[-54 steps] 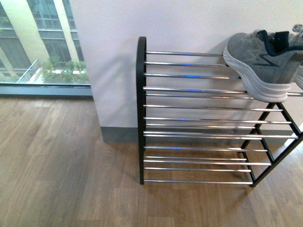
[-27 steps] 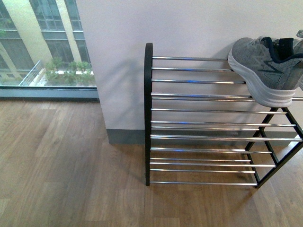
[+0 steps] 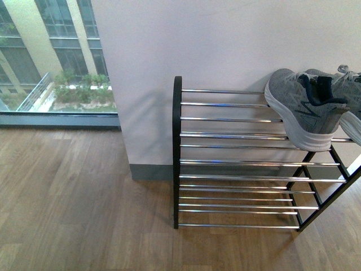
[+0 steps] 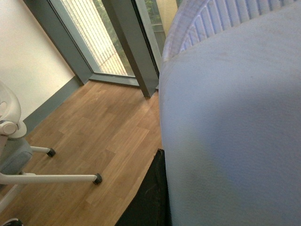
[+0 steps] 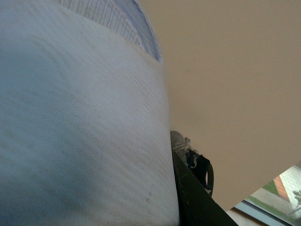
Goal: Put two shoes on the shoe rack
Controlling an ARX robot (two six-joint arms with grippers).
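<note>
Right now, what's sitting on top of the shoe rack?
On the shoe rack, a grey sneaker rests on the top bars at its right end. A second shoe beside it is cut off by the frame edge. Lower tiers look bare.

Shoe rack [image 3: 176, 152]: black frame, silver bars, several tiers, right of centre in front view, against white wall.
Grey sneaker [image 3: 302, 110]: white sole, navy collar, on top tier, upper right.
Second sneaker [image 3: 351, 93]: cut by right edge.

Black fingers [image 4: 148, 197] beside pale soles
</note>
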